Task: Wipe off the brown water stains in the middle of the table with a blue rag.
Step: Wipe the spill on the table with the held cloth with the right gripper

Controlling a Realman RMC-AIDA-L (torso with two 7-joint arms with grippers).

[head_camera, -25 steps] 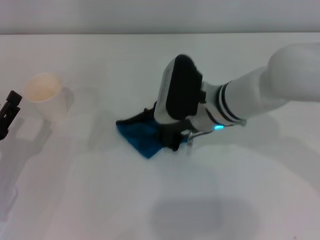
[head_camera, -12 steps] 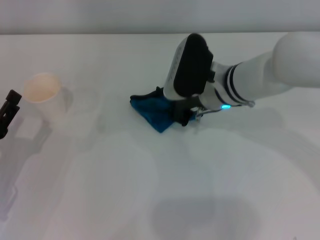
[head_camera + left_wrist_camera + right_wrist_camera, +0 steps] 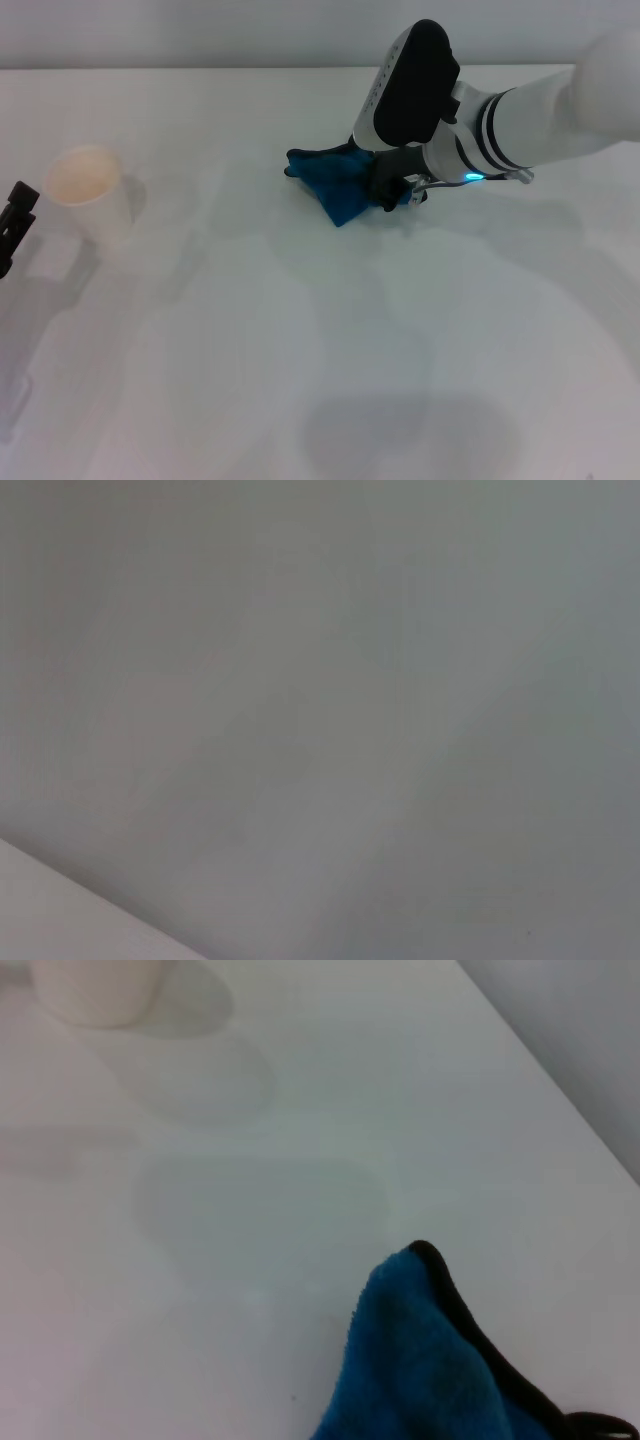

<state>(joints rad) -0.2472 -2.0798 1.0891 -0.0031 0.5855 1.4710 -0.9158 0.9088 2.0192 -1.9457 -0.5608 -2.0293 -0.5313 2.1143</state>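
My right gripper (image 3: 385, 192) is shut on the blue rag (image 3: 335, 185) and presses it onto the white table (image 3: 300, 360), right of centre and toward the far side. The rag is bunched, with its black edging showing in the right wrist view (image 3: 420, 1370). No tan or brown blotch shows in any view; only faint greyish shadows lie on the tabletop near the rag. My left gripper (image 3: 15, 225) is parked at the far left edge, only partly in view. The left wrist view shows only blank grey surface.
A white paper cup (image 3: 90, 195) stands on the left side of the table, near the left gripper; it also shows in the right wrist view (image 3: 95, 985). The table's far edge (image 3: 200, 68) runs along the back.
My right gripper has dragged the blue rag across the table, away from me and to the right. The left arm and the cup have not moved.
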